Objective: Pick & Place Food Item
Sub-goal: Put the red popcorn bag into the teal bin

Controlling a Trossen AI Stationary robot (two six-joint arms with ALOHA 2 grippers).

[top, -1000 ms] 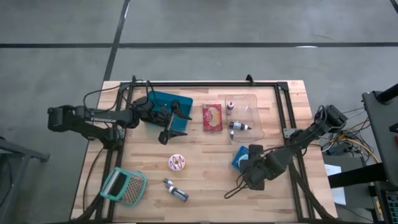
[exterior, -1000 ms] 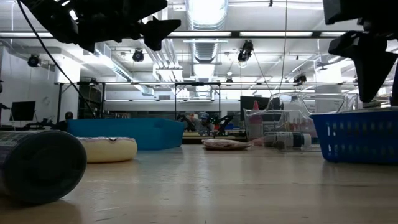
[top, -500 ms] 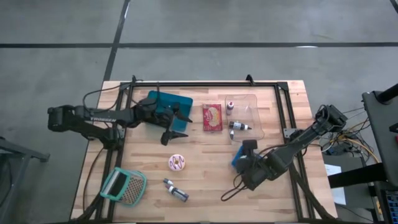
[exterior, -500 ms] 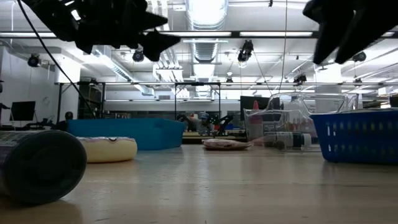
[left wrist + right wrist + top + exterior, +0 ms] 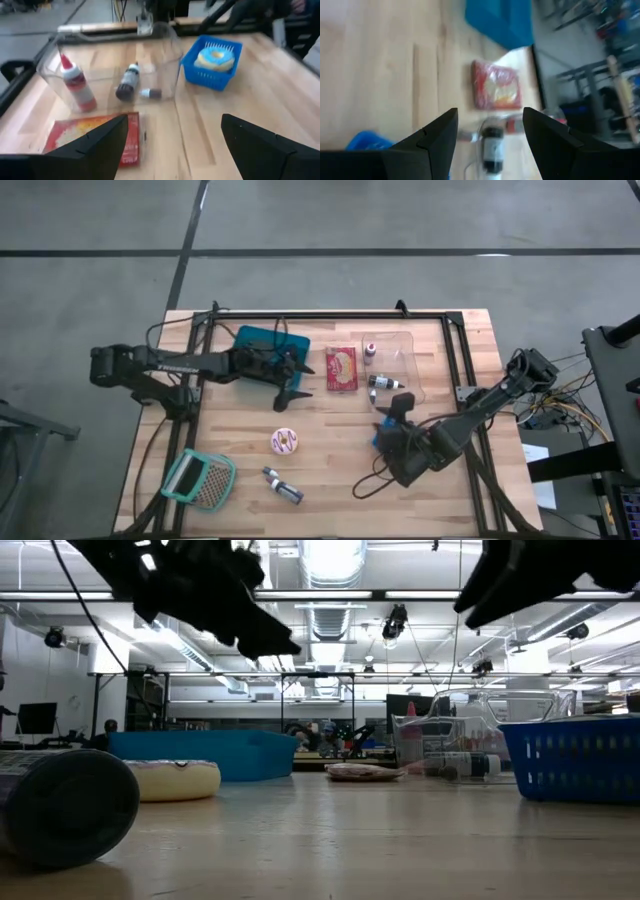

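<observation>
Near middle of wooden table (image 5: 330, 470): pink-frosted drizzled donut (image 5: 285, 442) at 7 o'clock, untouched, w/ nothing gripped; pick & place both left, I'd judge. Right pincer (image 5: 396, 412) at 4 o'clock, released, above small blue plastic basket (image 5: 383, 437). Left pincer (image 5: 290, 380) at 10 o'clock, released, beside teal bin (image 5: 262, 340).

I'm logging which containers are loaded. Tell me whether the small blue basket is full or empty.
Loaded: the left wrist view shows a blue-frosted donut sitting inside the blue basket, filling most of it.
</observation>
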